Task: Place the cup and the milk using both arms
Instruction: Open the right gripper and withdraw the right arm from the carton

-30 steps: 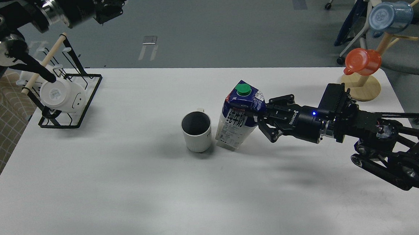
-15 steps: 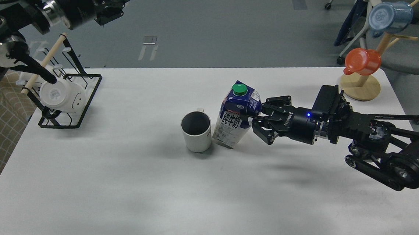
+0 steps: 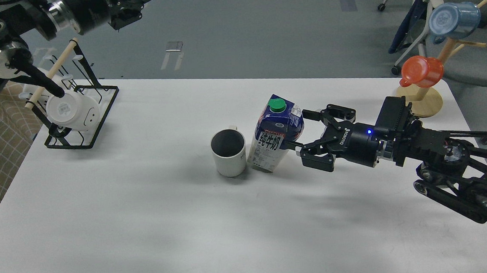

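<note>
A white cup [image 3: 229, 153] with a dark inside stands upright at the table's middle. A blue and white milk carton [image 3: 275, 138] with a green cap stands just right of it, almost touching. My right gripper [image 3: 299, 129] reaches in from the right. Its jaws are spread open on either side of the carton's right face, with the fingertips [image 3: 307, 114] close to it. My left gripper [image 3: 135, 6] is high at the back left, above the floor beyond the table, far from both things. It looks open and empty.
A black wire rack [image 3: 81, 115] with a white mug [image 3: 72, 112] stands at the table's back left. A wooden mug tree [image 3: 421, 100] at the back right holds an orange cup [image 3: 422, 71] and a blue cup [image 3: 454, 20]. Chairs stand beyond it.
My right gripper's jaws have opened off the milk carton, and the arm has drawn back a little to the right. The carton now stands straighter beside the cup. The left arm has barely moved.
</note>
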You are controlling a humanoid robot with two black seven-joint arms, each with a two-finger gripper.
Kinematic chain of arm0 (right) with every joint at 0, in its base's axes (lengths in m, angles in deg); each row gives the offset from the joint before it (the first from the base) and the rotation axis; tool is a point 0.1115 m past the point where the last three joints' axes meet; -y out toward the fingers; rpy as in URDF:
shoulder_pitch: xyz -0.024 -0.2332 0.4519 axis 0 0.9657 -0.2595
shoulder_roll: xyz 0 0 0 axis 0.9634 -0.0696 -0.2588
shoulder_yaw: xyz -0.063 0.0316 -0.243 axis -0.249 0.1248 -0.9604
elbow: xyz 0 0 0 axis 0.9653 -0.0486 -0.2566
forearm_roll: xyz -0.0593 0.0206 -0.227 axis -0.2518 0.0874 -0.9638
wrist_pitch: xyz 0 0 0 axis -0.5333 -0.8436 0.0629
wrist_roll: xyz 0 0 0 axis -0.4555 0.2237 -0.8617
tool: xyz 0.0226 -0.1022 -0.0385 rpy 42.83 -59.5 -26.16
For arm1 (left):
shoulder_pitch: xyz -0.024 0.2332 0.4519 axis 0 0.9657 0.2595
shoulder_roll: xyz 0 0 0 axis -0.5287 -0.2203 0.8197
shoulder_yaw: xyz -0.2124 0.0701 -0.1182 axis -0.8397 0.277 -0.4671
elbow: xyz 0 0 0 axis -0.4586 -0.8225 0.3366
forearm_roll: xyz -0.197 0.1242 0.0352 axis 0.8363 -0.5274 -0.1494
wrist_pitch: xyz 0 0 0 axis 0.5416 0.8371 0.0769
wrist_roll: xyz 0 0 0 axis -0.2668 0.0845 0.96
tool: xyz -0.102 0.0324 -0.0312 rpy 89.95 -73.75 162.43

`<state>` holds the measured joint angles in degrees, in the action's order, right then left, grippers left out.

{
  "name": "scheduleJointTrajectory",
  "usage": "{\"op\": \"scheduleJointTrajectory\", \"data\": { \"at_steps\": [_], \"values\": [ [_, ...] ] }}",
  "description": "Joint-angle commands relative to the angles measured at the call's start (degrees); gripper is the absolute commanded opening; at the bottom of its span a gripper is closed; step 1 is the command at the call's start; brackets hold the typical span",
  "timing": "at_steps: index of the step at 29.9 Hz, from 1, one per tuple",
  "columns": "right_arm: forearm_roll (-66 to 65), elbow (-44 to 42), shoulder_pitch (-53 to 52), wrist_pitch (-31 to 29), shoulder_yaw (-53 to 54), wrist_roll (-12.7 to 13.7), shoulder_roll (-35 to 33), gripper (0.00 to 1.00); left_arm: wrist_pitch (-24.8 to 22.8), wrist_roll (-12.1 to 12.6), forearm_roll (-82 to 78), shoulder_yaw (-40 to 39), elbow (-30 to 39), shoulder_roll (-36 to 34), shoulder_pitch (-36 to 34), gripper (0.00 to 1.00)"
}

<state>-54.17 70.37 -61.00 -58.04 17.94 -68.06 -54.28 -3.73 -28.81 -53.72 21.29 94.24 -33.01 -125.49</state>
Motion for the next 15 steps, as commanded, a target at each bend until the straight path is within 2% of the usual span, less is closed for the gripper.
{"op": "scheduleJointTrajectory", "data": {
  "at_steps": [1,4,8,11,12,15],
  "values": [
    [0.05,6.49,0.18,-3.07,0.32,0.01,-7.66,0.95,0.0,0.0,0.0,-0.02,0.09,0.03,-0.09,0.97],
    [1.79,11.49,0.19,-3.69,1.02,0.01,-14.07,0.95,0.0,0.0,0.0,-0.02,0.09,0.03,-0.09,0.98],
    [10.57,15.46,-0.87,-4.66,3.65,0.01,-18.04,0.95,0.0,0.0,0.0,-0.11,0.09,-0.06,-0.09,0.98],
    [24.89,15.73,-4.2,-12.02,9.89,0.01,-19.01,0.95,0.0,0.0,0.09,-0.11,0.09,0.03,-0.09,0.98],
    [31.27,15.03,-6.04,-16.22,12.51,0.01,-18.67,0.95,0.0,0.0,0.09,-0.11,0.01,0.03,-0.18,0.97],
    [43.49,11.36,-9.03,-21.43,16.56,0.01,-17.96,0.95,0.0,-0.09,0.18,-0.19,0.01,0.55,0.0,0.98]
  ]
}}
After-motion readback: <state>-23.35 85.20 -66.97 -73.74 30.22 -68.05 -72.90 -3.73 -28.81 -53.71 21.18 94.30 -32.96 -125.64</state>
